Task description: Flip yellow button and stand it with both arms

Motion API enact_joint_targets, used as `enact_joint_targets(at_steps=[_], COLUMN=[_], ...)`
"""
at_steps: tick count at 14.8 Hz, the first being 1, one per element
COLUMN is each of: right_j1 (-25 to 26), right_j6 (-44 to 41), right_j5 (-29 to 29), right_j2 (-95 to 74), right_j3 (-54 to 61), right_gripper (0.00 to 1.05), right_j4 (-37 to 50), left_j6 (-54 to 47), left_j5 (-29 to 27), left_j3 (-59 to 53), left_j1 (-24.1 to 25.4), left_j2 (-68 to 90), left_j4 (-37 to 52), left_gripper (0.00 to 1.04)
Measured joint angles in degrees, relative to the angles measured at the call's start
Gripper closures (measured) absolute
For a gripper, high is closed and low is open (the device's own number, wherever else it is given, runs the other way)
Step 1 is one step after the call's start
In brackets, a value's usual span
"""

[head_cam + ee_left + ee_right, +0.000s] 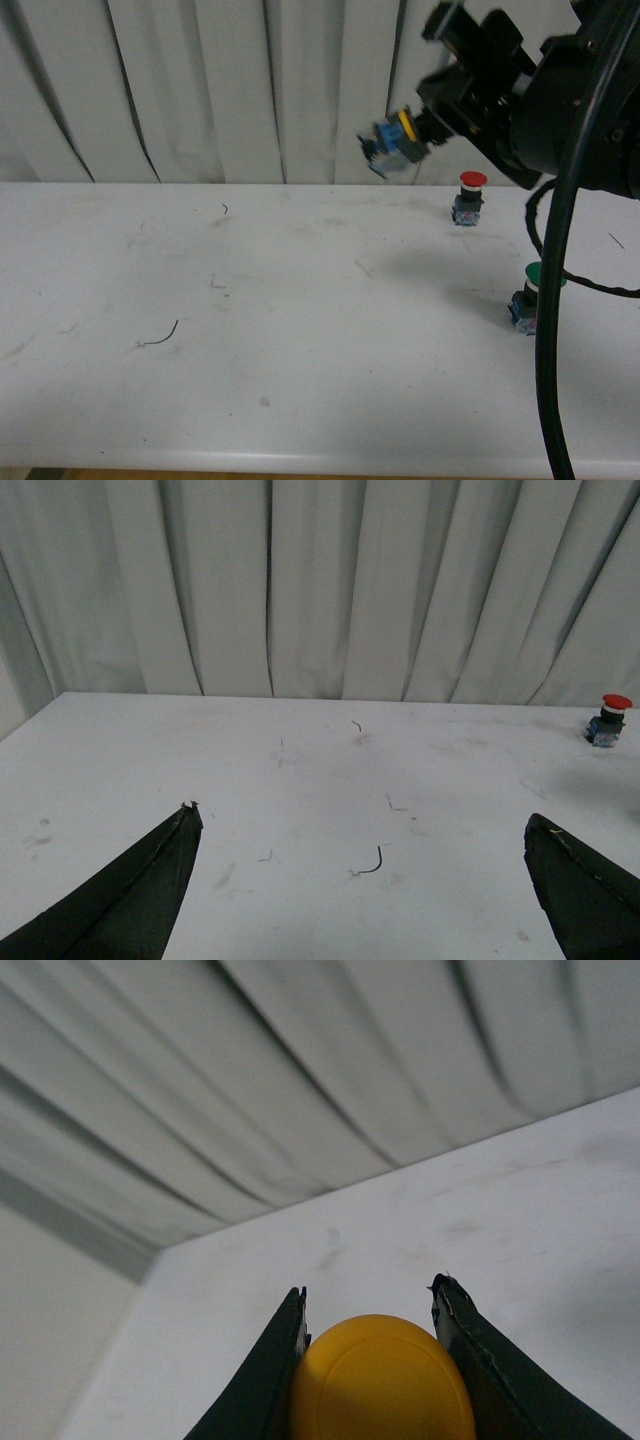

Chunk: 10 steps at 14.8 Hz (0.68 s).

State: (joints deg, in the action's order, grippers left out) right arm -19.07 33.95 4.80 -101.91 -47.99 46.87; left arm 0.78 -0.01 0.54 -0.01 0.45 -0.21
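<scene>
Right pincer [425, 122]: closed on the small yellow button [398, 137], a push button with a round yellow-orange cap, black collar and dark boxy base with blue parts. The right wrist view shows the cap [380, 1385] wedged between both black fingers [265, 1385]. The button hangs in the air above the far right part of the white flat surface [300, 330], touching nothing below, lying sideways with its base pointing towards the left edge.

Left pincer [362, 815]: spread wide and empty, well above the surface.

Also present, near the right edge: a red-capped button [471, 197], upright at the far side, and a green-capped button [530, 295], nearer and partly behind a black cable [550, 330].

Judgement: the task is at the flip stage – lifted, not yet turned or stood. The next move calls for the right pincer to carry the button on itself, so the button can be turned cap-up and set down – clear of the other two buttons.
</scene>
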Motion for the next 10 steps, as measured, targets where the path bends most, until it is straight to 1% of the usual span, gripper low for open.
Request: enact_joint_targets(at_steps=[1, 2, 4, 6, 8, 10], right_j1=[2.0, 4.3, 7.5, 10.8, 13.2, 14.3], right_j6=[-6.9, -13.5, -20.7, -25.4, -27.5, -27.5], right_j5=[-4.3, -7.6, -11.5, -14.6, -16.8, -17.5], right_j2=[-0.1, -0.2, -0.9, -3.4, -7.7, -12.0], right_j3=[-1.4, -3.2, -6.1, -9.7, -14.0, -19.2], right_gripper=[0.7, 0.7, 0.7, 0.7, 0.7, 0.7], right_j4=[-3.7, -5.6, -6.6, -10.6, -15.0, -20.6], left_j6=[0.0, 0.0, 0.0, 0.0, 0.0, 0.0], left_j5=[0.0, 0.0, 0.0, 0.0, 0.0, 0.0], left_j3=[0.0, 0.0, 0.0, 0.0, 0.0, 0.0], left_j1=[0.0, 0.0, 0.0, 0.0, 0.0, 0.0], left_j2=[0.0, 0.0, 0.0, 0.0, 0.0, 0.0], left_j4=[0.0, 0.0, 0.0, 0.0, 0.0, 0.0], left_gripper=[0.07, 0.07, 0.07, 0.07, 0.07, 0.07])
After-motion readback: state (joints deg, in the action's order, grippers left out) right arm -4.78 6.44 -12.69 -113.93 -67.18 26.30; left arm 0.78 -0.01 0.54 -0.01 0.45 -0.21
